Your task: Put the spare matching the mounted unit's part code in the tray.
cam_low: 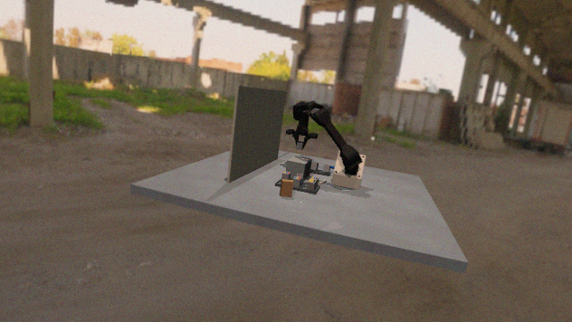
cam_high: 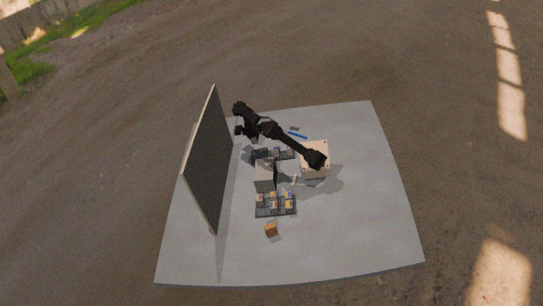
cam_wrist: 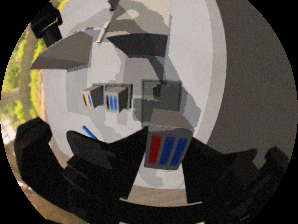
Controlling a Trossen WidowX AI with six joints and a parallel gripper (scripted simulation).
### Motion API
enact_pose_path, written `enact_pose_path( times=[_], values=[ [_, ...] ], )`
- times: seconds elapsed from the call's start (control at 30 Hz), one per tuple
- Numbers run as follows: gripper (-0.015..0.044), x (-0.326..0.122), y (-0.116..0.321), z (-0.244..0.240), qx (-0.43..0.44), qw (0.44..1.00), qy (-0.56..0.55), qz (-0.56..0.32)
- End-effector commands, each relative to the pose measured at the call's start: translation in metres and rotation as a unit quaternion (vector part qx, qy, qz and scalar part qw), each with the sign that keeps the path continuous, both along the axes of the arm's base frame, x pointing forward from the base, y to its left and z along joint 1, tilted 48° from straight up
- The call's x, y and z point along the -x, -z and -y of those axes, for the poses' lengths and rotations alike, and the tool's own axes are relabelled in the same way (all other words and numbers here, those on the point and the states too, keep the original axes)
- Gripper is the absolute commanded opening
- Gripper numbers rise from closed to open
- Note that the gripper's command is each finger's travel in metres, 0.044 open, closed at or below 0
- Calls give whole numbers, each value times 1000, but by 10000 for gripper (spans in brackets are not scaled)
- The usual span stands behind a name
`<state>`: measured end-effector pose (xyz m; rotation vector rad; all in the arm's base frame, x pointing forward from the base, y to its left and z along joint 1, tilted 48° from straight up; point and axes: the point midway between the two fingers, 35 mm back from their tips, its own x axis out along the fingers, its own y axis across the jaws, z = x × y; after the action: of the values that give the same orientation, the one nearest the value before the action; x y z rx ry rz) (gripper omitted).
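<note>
Pinching the striped block [cam_wrist: 169, 142] [cam_low: 300, 146], the gripper [cam_high: 254, 138] [cam_low: 300, 146] [cam_wrist: 164, 131] hangs above the dark tray [cam_wrist: 161, 102]. Block could land askew on the tray wall if released high or off-center; swinging toward the gray blocks [cam_wrist: 116, 99] beside it risks knocking them.

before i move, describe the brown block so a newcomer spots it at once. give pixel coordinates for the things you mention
On the gray table [cam_high: 344, 223] [cam_low: 362, 217], find the tall dark panel [cam_high: 208, 163] [cam_low: 257, 131]. Near it is a rack [cam_high: 276, 215] of striped blocks; the brown block [cam_high: 271, 229] [cam_low: 286, 188] stands just outside that rack. Unlike those gray neighbours, it shows no stripes.
</note>
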<state>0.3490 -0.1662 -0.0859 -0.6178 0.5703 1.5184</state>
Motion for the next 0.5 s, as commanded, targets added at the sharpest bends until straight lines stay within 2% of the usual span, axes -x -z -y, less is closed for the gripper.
enact_pose_path(
  times=[0.0, 0.47],
  values=[
    [0, 0, 3, -3, -1, 1000, 3, -1],
    [0, -1, 11, -11, -1, 1000, 3, -1]
  ],
)
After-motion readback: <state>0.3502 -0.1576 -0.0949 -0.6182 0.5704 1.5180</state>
